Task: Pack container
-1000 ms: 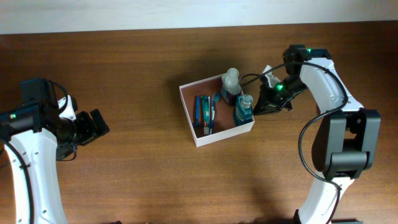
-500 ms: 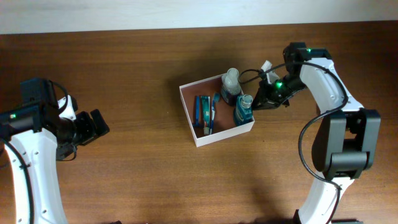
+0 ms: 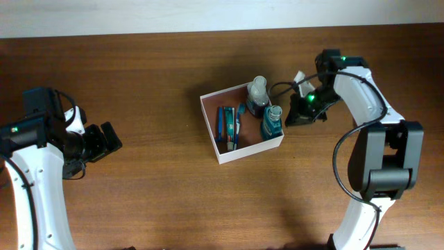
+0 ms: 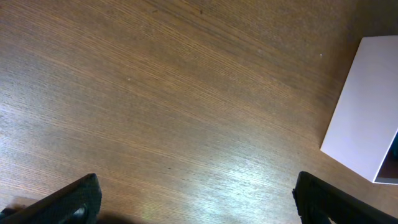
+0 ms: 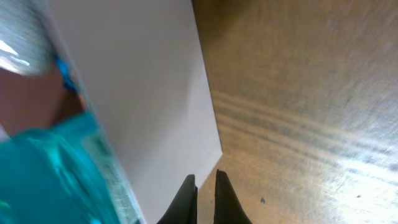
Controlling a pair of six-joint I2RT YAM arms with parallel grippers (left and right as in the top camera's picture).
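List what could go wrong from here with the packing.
1. The shut right gripper sits close beside the right wall of the container; a sideways move might shove it across the table.
2. The teal bottle stands just inside that wall, so a bump could topple it.

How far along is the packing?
Done: a few slim blue and teal items, a clear bottle and a teal bottle sit in the container. In hand: nothing; the right gripper is shut and empty outside the wall by the teal bottle, and the left gripper is open, far off. Left: no loose item clearly shows, so probably just pushing the container straight.
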